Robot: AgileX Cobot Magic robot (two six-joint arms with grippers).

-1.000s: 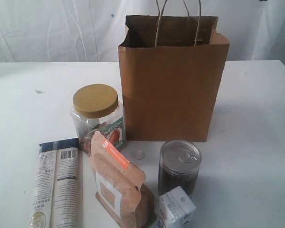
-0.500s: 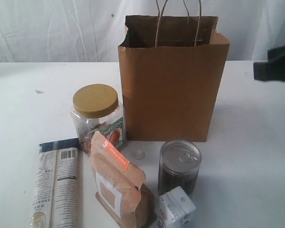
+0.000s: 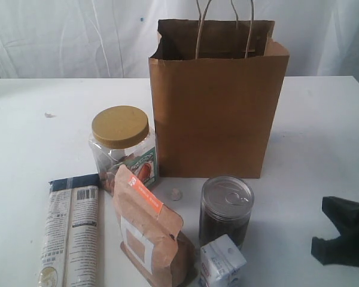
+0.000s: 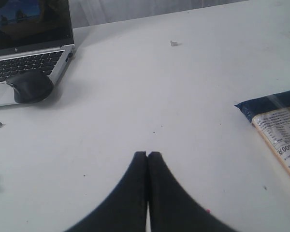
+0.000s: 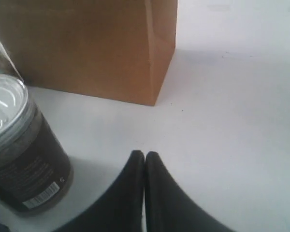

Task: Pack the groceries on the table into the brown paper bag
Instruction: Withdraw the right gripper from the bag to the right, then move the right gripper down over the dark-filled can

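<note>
The brown paper bag [image 3: 218,113] stands open and upright at the back of the table [image 3: 36,113]. In front of it are the groceries: a yellow-lidded clear jar [image 3: 122,146], a dark tin [image 3: 225,209], a brown pouch [image 3: 149,230], a small white carton [image 3: 221,263] and a long printed packet [image 3: 72,233]. My right gripper [image 3: 347,239] is low at the front right, shut and empty [image 5: 144,154], with the tin [image 5: 19,154] and the bag's corner [image 5: 154,72] ahead of it. My left gripper [image 4: 148,154] is shut and empty over bare table, near the packet's dark end [image 4: 273,104].
A tiny white paper ball [image 3: 176,194] lies between the jar and the tin. In the left wrist view a laptop [image 4: 29,43] and a black mouse [image 4: 29,86] sit on the table beyond the gripper. A white curtain hangs behind the table.
The right arm came into the exterior view at the right edge beside the bag, then dropped to the front right of the table. The groceries and bag have not moved.
</note>
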